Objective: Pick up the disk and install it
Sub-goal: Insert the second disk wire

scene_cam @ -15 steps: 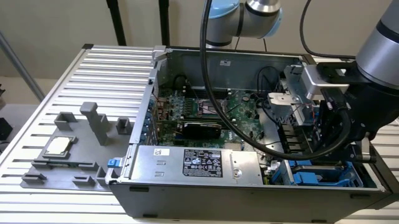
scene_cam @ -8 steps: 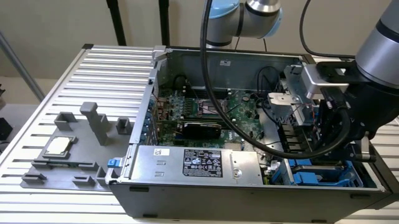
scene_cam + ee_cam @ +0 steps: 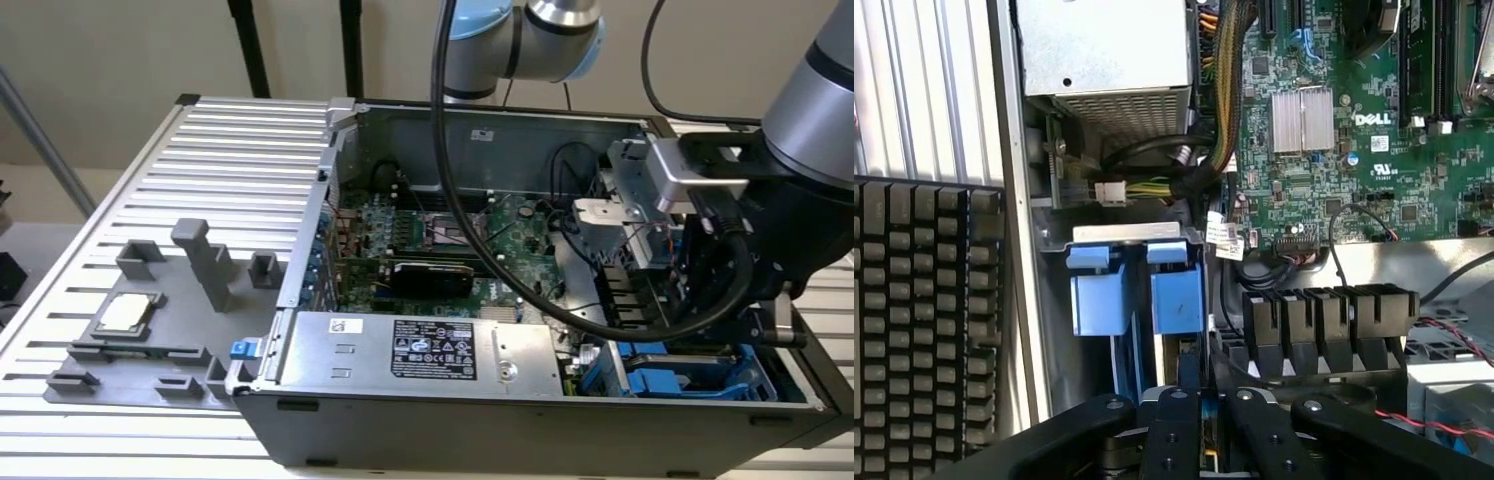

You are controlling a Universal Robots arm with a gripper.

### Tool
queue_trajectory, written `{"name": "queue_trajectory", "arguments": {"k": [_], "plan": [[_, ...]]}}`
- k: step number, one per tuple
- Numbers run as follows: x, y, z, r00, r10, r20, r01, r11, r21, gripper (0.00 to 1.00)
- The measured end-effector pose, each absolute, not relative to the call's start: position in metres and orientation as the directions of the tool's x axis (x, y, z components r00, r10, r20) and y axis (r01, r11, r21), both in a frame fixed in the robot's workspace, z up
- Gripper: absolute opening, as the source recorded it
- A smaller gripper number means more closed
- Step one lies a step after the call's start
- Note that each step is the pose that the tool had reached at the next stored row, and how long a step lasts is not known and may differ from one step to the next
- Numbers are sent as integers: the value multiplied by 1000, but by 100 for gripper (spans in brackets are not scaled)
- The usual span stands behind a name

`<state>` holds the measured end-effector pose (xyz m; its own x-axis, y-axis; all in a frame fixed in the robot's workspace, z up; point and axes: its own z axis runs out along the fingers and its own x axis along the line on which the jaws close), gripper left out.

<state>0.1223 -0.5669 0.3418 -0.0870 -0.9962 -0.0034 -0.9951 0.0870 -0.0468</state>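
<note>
One gripper (image 3: 1202, 425) I hold over the computer case's (image 3: 307, 420) blue drive bay (image 3: 1139, 300); its fingers are closed.

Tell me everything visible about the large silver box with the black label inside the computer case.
The silver box is a long rectangular unit of bare sheet metal. It lies flat inside the open computer case, along the case wall nearest the exterior camera. Its top carries a black label with white print and a small white sticker. The wrist view shows one perforated mesh face, with a cable bundle running beside it. The green motherboard lies behind it.
</note>
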Motion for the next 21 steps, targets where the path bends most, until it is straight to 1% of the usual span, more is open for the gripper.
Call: {"name": "queue_trajectory", "arguments": {"k": [21], "plan": [[123, -568, 342, -55, -998, -1, -997, 55, -47, 0]]}}
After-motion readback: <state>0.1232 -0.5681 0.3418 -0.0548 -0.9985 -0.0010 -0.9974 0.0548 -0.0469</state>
